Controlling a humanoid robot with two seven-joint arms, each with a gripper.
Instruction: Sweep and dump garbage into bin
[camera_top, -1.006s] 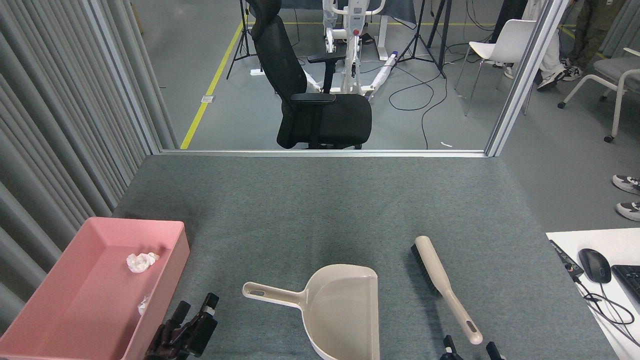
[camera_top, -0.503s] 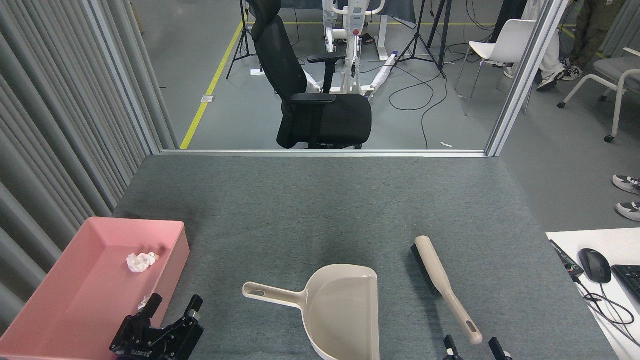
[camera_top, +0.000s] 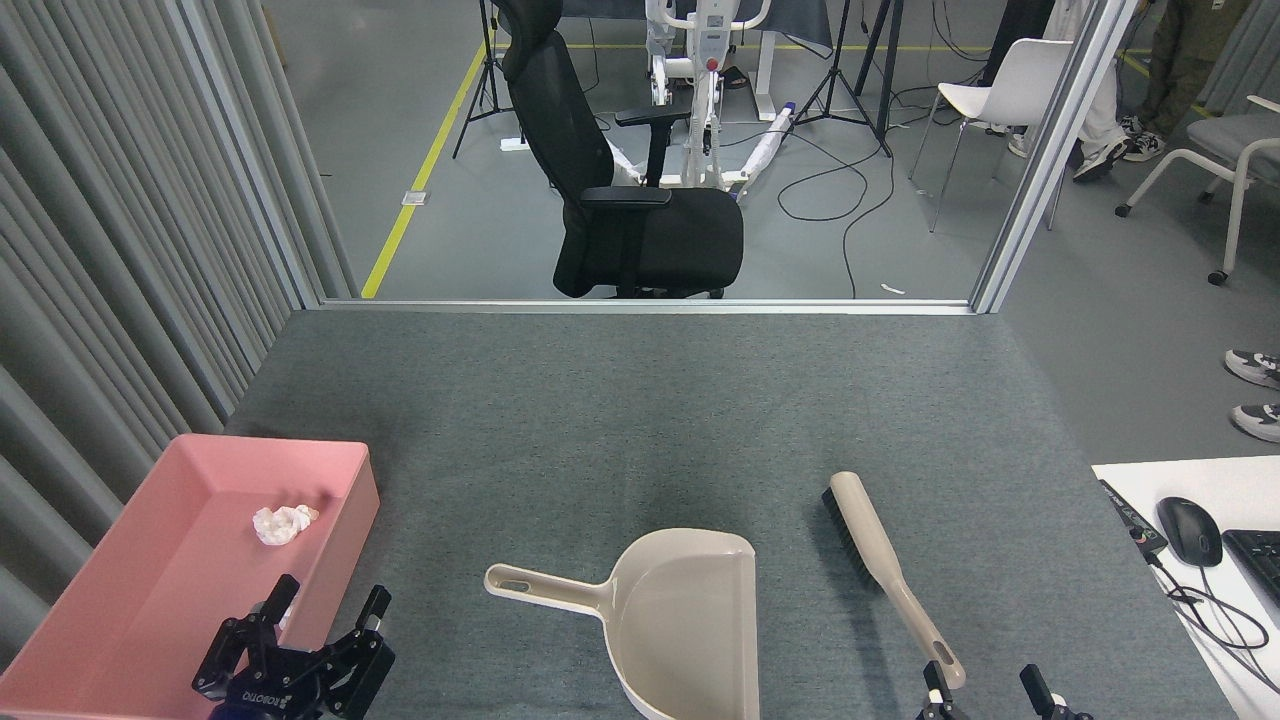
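- Table (camera_top: 640, 420): grey felt surface, same layout across the last second. No loose garbage visible anywhere on the felt.
- Bin (camera_top: 352, 500): pink tray at the near-left table edge, position unchanged from the earlier frames.
- Dustpan (camera_top: 690, 620): beige, lying flat and empty at centre-near, handle pointing left. Has not moved; nothing holds it.
- Brush (camera_top: 885, 570): lying on the felt just right of the dustpan, bristles to its left side, handle towards me. Also unmoved and unheld.
- Left gripper (camera_top: 322, 625): over the last second it has slid left and back from beside the dustpan handle to the bin's near-right corner, overlapping the bin wall in this view. Fingers spread wide, nothing between them.
- Right gripper (camera_top: 988, 688): only two dark fingertips show at the bottom edge, a little further right than before, near the brush handle end but apart from it. The tips stand apart with nothing between them, so it reads as empty and spread.
- Garbage (camera_top: 283, 523): one white tissue wad rests on the bin floor towards the far end. The second wad, seen earlier against the near-right wall, is now hidden behind the left gripper; cannot confirm its place.
- Judgement: tools set down, left arm lifting away, right gripper rising near the brush handle, paper in the bin. Task looks essentially done; what remains is clearing the arms.
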